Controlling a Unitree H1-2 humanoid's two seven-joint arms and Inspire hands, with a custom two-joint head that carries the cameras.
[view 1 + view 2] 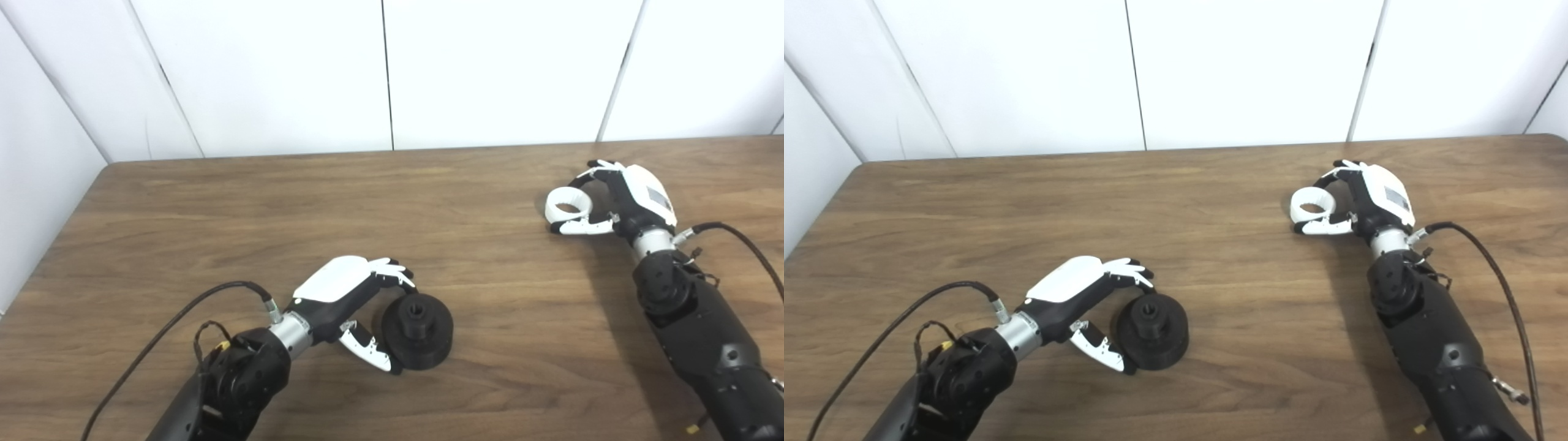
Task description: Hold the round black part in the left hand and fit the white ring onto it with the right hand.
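Wood-grain table (245, 208) meets white panelled wall (392, 67) behind.

Your robot's left hand (349, 297) with glossy white back shell over black fingers, white thumb dotted with small holes, silver wrist collar, bulky black forearm, looping black cable, right hand (625, 199) matching, grey panel on its shell.
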